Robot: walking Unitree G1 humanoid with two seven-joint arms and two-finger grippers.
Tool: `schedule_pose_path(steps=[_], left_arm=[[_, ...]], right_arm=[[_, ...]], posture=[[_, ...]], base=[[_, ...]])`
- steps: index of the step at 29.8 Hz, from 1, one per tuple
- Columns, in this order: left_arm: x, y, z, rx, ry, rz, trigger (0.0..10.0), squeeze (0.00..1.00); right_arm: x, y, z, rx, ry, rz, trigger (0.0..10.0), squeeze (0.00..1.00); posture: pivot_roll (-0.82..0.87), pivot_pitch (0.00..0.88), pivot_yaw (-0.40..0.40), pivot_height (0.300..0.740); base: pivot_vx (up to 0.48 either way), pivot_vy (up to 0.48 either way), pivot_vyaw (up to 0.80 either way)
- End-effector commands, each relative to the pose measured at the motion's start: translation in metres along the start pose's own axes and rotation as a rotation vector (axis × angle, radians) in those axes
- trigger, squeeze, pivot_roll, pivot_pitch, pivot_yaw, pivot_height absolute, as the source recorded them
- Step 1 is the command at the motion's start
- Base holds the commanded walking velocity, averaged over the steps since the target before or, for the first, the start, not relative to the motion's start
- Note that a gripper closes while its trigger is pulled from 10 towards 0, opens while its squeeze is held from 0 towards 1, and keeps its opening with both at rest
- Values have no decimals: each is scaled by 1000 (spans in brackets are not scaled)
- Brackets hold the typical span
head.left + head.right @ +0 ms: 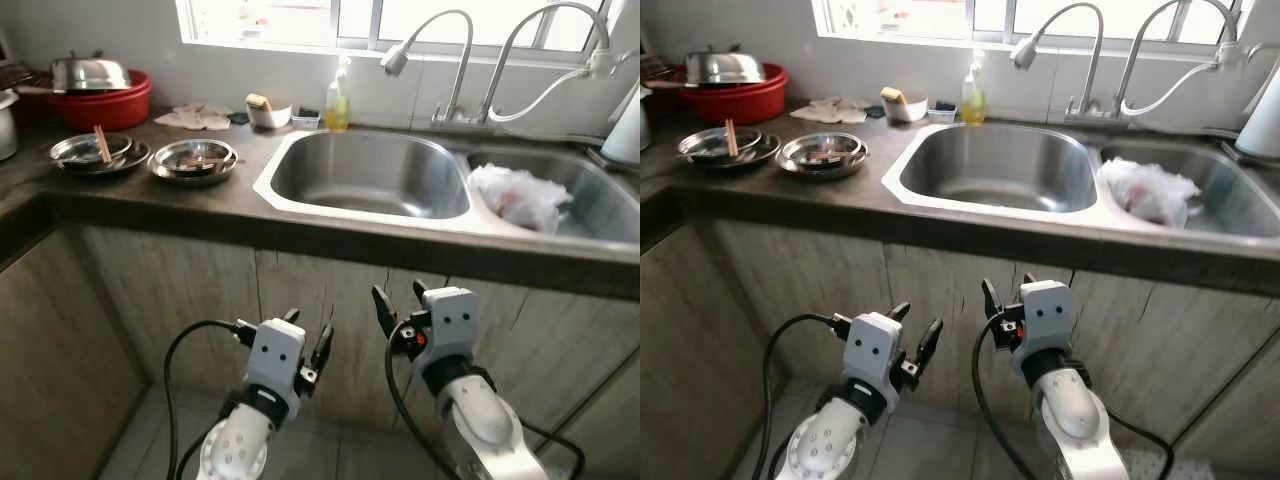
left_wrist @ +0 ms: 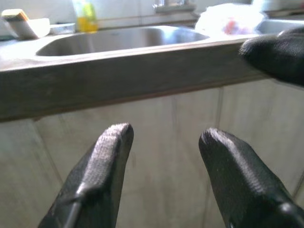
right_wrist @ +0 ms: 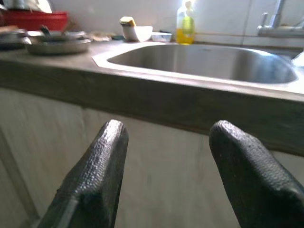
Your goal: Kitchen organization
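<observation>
Grippers, left [image 1: 308, 338] and right [image 1: 398, 296], gape wide below the counter edge [image 1: 300, 235], touching nothing.

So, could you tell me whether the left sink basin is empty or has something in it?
Empty: the left basin shows only bare steel. The white bag lies in the right basin.

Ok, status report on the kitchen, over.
Left gripper and right gripper open, empty, low in front of the cabinets. Steel dishes on the counter, left of the sink, untouched. White bag in the right basin.
</observation>
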State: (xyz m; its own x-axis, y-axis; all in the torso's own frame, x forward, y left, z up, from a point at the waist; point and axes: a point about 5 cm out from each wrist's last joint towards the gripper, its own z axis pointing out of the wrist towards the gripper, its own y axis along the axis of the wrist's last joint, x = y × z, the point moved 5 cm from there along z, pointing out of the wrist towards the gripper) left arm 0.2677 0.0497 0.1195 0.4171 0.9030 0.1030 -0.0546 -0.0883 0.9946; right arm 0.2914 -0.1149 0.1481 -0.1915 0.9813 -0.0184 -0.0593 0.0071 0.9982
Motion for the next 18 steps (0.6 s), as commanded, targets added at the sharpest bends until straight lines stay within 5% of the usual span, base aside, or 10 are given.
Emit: schedule_pose_path(steps=[1,18], left_arm=[[1,2,0,-6,0,8,10000,0],[0,2,0,-9,0,7,10000,0]], right_arm=[[2,5,1,-23,8,1,10000,0],[4,6,3,-30,20,-4,10000,0]], posture=[[6,0,-48,740],[6,0,-47,740]], base=[[-266,0,800],[-267,0,797]])
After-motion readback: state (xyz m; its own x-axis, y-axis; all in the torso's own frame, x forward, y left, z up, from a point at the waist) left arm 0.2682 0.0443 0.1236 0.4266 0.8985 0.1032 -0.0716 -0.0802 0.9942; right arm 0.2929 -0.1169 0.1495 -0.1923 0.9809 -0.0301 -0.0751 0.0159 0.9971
